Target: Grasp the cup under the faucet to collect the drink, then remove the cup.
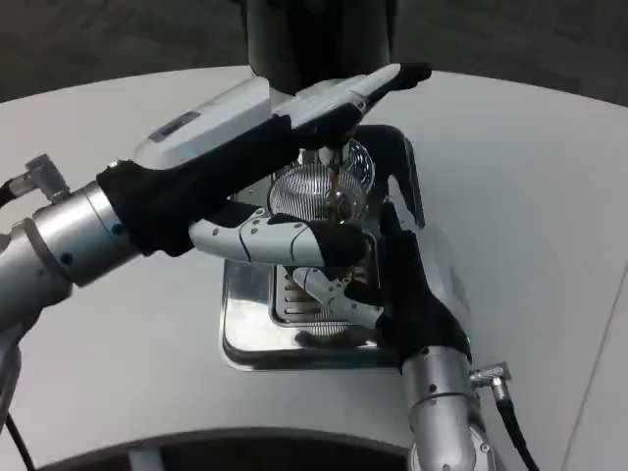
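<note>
A white round tabletop (549, 196) meets dark floor (98, 39) behind. The left hand (255, 128) reaches across, fingers extended toward the dispenser (294, 39). The clear cup (324, 191) stands on the shiny drip tray (245, 339), gripped by the right hand (392, 265).

From my seat, my left hand (265, 147) lies across the clear ribbed glass cup (319, 191), blocking it from above and from the left. My right hand (392, 265) and the dark dispenser column (314, 39) crowd the shiny metal drip tray (245, 334); the white round table (530, 196) to the right lies open.
</note>
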`<state>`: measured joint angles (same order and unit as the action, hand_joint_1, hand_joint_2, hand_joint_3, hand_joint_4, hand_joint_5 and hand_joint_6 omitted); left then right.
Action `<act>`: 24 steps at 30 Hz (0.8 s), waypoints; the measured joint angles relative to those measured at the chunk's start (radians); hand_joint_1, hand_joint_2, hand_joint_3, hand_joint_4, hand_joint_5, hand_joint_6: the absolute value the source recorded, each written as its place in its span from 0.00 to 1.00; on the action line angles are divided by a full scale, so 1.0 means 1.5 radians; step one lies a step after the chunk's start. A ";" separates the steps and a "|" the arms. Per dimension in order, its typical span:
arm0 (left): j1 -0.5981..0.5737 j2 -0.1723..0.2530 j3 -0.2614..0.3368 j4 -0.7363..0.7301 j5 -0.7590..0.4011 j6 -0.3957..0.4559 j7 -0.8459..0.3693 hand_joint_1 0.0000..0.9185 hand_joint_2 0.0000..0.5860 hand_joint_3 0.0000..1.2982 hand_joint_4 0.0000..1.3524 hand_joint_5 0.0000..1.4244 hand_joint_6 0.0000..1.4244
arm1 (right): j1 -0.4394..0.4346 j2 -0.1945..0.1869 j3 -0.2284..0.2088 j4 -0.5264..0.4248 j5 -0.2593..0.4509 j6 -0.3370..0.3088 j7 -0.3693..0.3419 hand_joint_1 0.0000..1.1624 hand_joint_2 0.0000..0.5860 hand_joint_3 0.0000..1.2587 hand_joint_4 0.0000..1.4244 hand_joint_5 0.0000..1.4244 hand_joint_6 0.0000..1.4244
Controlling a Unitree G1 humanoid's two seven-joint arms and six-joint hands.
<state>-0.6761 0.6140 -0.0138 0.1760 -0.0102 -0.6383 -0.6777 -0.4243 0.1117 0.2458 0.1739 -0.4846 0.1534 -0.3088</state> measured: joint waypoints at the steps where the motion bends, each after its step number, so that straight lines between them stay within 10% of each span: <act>1: 0.000 0.000 0.000 0.000 0.000 0.000 0.000 0.00 0.13 0.00 0.00 0.01 0.00 | -0.002 0.000 0.000 0.003 0.001 -0.002 -0.001 0.62 0.29 0.00 0.00 0.00 0.00; 24: 0.001 0.011 0.000 -0.001 -0.012 0.009 0.004 0.00 0.14 0.00 0.00 0.01 0.00 | -0.045 -0.005 -0.006 0.074 0.014 -0.052 -0.013 0.65 0.29 0.00 0.01 0.00 0.06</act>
<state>-0.6747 0.6307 -0.0138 0.1740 -0.0279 -0.6249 -0.6717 -0.4913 0.1048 0.2374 0.2856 -0.4636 0.0748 -0.3276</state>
